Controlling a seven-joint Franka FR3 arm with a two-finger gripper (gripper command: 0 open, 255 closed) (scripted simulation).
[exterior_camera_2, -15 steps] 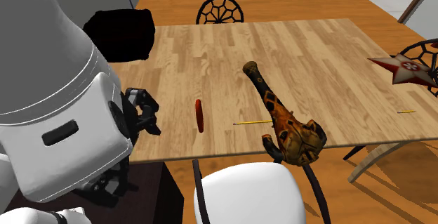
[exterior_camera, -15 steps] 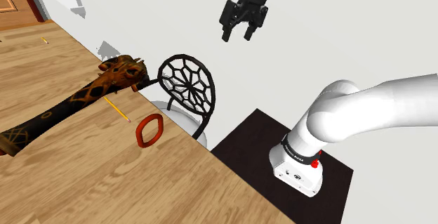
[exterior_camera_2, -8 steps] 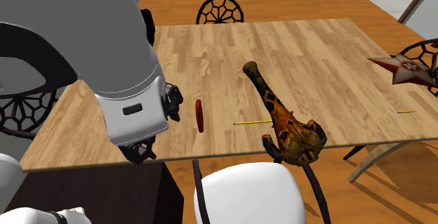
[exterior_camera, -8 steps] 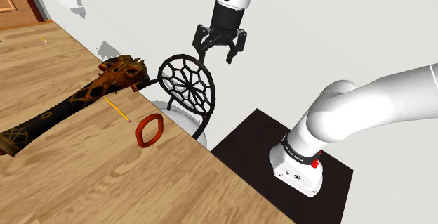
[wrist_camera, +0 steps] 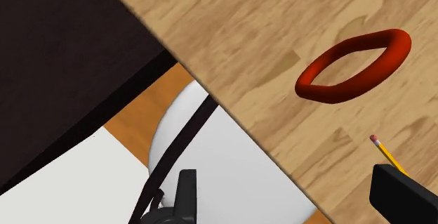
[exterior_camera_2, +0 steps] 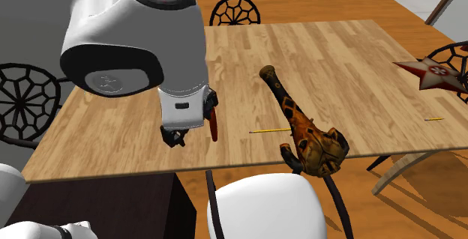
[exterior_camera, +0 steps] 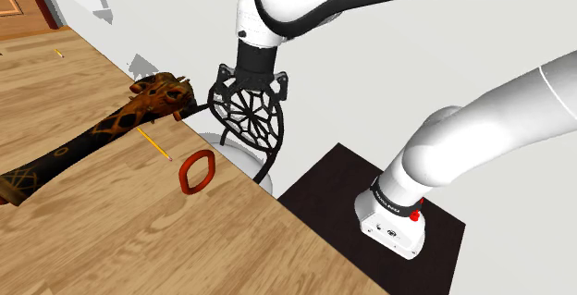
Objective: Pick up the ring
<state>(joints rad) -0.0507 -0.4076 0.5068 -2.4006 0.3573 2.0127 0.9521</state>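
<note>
The red ring (wrist_camera: 396,47) stands upright on the wooden desk (exterior_camera: 111,238), left of centre in the shoulder view. It is close to the desk's edge and just beside the eraser end of a yellow pencil (exterior_camera: 154,143). The black fingers (wrist_camera: 403,194) stand apart, released and clasping nothing; in the shoulder view they hang in the upper middle, before the web-backed chair (exterior_camera: 238,158), up and right of the ring and apart from it.
</note>
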